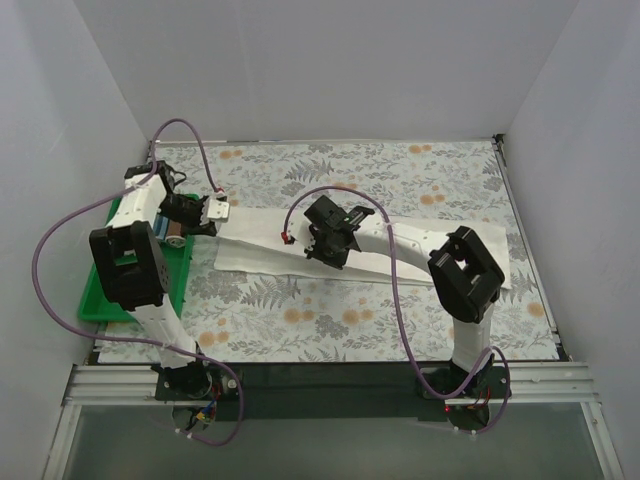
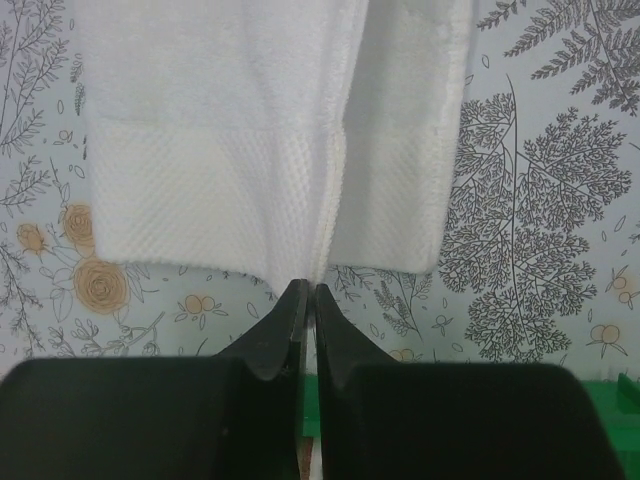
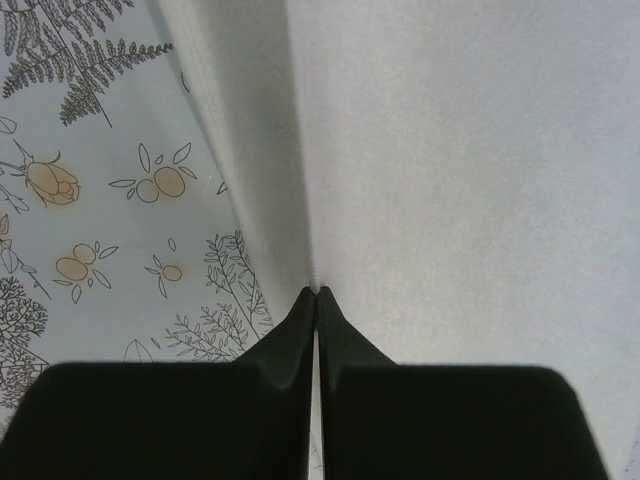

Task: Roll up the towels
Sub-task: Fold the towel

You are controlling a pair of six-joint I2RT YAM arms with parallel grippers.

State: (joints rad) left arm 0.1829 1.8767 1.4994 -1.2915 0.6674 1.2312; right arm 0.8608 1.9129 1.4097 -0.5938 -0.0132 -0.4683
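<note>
The long cream-white towel [image 1: 262,246] lies across the flowered tablecloth, running from the left to under the right arm. My left gripper [image 1: 221,209] is at its left end, shut on the hem. In the left wrist view the towel [image 2: 220,130] folds into a crease that runs into the closed tips of that gripper [image 2: 311,290]. My right gripper [image 1: 327,252] stands over the towel's middle. In the right wrist view the towel [image 3: 450,150] rises in a ridge pinched in this gripper [image 3: 316,291]. A blue and tan striped thing is almost hidden under the left arm; only a sliver [image 1: 175,240] shows.
A green plastic tray [image 1: 100,292] sits at the table's left edge, partly under the left arm. Purple cables loop above both arms. White walls close in the table at the back and on both sides.
</note>
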